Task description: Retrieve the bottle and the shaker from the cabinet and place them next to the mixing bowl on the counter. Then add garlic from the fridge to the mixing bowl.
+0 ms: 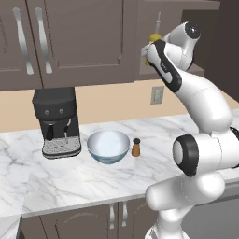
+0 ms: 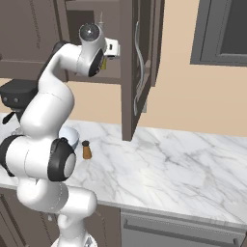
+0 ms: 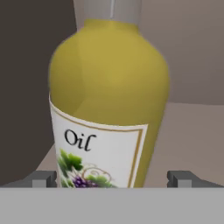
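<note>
The light is soft and even — no strong glare. The counter (image 1: 70,182) looks bright white, with small faint shadows under things. The cabinet (image 2: 84,34) is dark inside. Up close, the bottle (image 3: 109,96) looks a bit fuzzy — its label is soft.

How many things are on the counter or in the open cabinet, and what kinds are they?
Coffee machine: 1, on the counter
Mixing bowl: 1, on the counter
Shaker: 1, beside the bowl
Bottle of yellow oil: 1, up in the cabinet between the open gripper fingers
Total: 4
</note>
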